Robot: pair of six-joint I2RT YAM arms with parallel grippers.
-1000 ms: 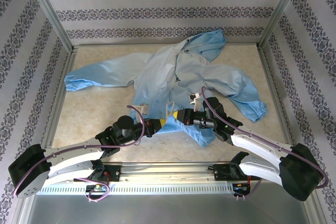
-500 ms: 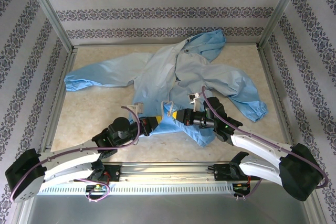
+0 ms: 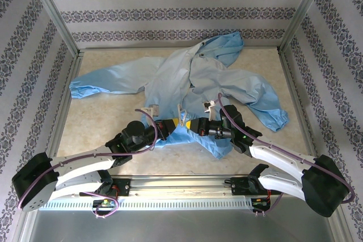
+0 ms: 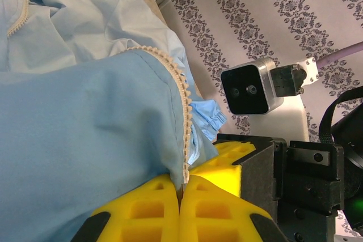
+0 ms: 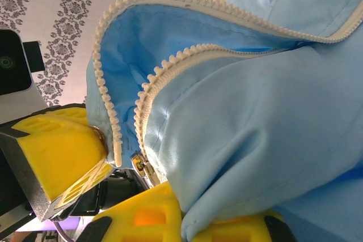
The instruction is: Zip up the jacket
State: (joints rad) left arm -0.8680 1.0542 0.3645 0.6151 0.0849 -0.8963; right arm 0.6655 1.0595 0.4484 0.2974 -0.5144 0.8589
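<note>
Seen from above, the light-blue jacket (image 3: 198, 77) is lying spread over the pale worktop (image 3: 102, 117), its hood pointing toward 12 o'clock and its sleeves reaching out toward 9 and 4 o'clock. The two arms are meeting at the hem at 6 o'clock, with the left hand (image 3: 172, 125) and the right hand (image 3: 188, 123) sitting just beside each other on the front edge. In the left wrist view, the left hand (image 4: 180, 194) is pinching the jacket's edge tight, its yellow fingers (image 4: 142, 208) pressed together on the fabric. The pale zipper teeth (image 4: 184, 111) are running from 12 o'clock down into the grip, and the right arm's wrist camera (image 4: 249, 89) is facing in from 3 o'clock before the patterned wall (image 4: 255, 21). In the right wrist view, the right hand (image 5: 190, 222) is clamping a fold of the jacket at 6 o'clock, with two rows of zipper teeth (image 5: 170, 63) curving side by side above it, apart and unjoined. A yellow finger (image 5: 57, 145) of the left hand is gripping the outer row at 9 o'clock.
</note>
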